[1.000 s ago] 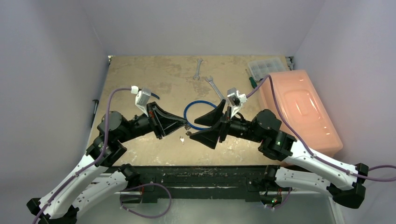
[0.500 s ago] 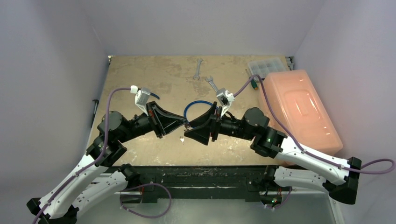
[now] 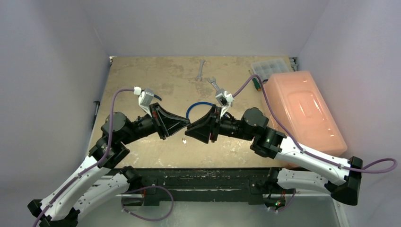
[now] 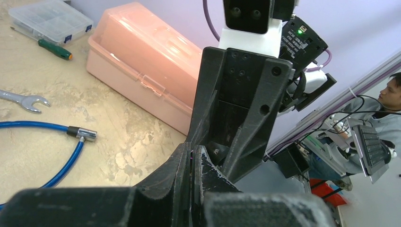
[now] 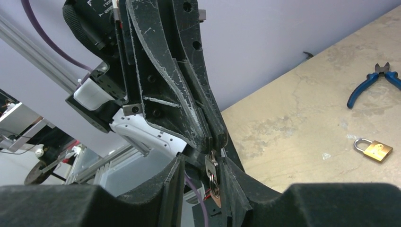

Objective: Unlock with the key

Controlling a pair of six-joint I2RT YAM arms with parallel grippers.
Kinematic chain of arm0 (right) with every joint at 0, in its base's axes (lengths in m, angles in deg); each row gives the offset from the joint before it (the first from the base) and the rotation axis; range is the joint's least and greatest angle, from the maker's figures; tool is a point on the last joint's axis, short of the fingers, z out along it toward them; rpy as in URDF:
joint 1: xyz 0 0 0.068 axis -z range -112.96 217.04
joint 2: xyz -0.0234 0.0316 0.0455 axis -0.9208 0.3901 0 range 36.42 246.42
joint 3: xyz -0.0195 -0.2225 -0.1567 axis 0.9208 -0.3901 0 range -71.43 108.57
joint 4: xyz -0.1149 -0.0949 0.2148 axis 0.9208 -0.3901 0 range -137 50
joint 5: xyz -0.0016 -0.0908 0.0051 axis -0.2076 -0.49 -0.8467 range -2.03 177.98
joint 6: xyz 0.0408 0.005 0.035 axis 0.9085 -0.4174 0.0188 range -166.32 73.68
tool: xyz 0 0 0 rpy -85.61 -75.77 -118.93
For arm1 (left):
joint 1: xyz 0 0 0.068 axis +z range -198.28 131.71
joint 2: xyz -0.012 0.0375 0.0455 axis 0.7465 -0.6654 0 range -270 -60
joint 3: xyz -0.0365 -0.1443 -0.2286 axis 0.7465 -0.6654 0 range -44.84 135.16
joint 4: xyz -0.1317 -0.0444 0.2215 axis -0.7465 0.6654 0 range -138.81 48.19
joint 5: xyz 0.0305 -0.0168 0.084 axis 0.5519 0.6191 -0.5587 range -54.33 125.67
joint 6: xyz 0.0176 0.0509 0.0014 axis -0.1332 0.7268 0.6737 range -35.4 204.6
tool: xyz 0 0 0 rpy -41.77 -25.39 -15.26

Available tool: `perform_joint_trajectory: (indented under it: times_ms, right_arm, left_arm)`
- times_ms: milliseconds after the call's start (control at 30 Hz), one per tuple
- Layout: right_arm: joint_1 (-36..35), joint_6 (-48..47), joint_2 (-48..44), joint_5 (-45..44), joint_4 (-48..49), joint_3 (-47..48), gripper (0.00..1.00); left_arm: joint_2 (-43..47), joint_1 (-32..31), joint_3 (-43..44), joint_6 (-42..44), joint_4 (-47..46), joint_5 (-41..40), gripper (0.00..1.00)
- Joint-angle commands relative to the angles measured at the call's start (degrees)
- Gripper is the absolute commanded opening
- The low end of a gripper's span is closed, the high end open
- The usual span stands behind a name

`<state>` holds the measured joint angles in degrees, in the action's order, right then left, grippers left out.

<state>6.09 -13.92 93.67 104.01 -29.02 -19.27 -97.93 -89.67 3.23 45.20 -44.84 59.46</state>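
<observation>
The left gripper has its jaws pressed together on the top of the key, which hangs down from them in the air above the table. In the left wrist view the two fingers meet with only a hairline slit between them, and the key itself is too hidden there to make out. The right gripper faces it tip to tip, jaws apart, one finger on each side of the hanging key. Whether either finger touches the key cannot be told. From above, the two grippers meet over the near middle of the table.

The padlock lies flat on the table to the left of the meeting point, apart from both grippers. Blue-handled pliers lie farther to the left, beyond the padlock. A loop of blue cable lies just behind the grippers, with a wrench past it and a second wrench farther back. Along the right side sits a pink toolbox. At its far end is a clear compartment box, with a green-handled screwdriver beside it.
</observation>
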Motion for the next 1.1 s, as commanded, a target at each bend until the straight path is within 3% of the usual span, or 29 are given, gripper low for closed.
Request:
perform_joint_trajectory:
  times_ms: [0,400,600,900,1067]
  right_arm:
    - [-0.2,0.7,0.2,2.8,4.6,2.2,0.35]
    - [-0.2,0.7,-2.5,2.6,4.4,0.1,0.37]
    - [-0.2,0.8,-2.8,3.0,4.8,-0.3,0.34]
    - [-0.2,0.9,-2.7,2.9,5.8,-0.8,0.16]
    - [-0.2,1.5,-3.1,2.9,6.9,-1.7,0.00]
  left_arm:
    - [0.0,0.0,-0.1,0.7,-1.6,-1.8,0.00]
    - [1.2,0.0,0.5,1.5,0.4,-3.4,0.00]
    - [1.3,0.0,0.4,1.3,0.3,-3.9,0.00]
    - [2.0,0.0,-0.2,0.3,0.3,-5.3,0.00]
    - [2.5,0.0,-0.6,-0.1,0.7,-6.2,0.00]
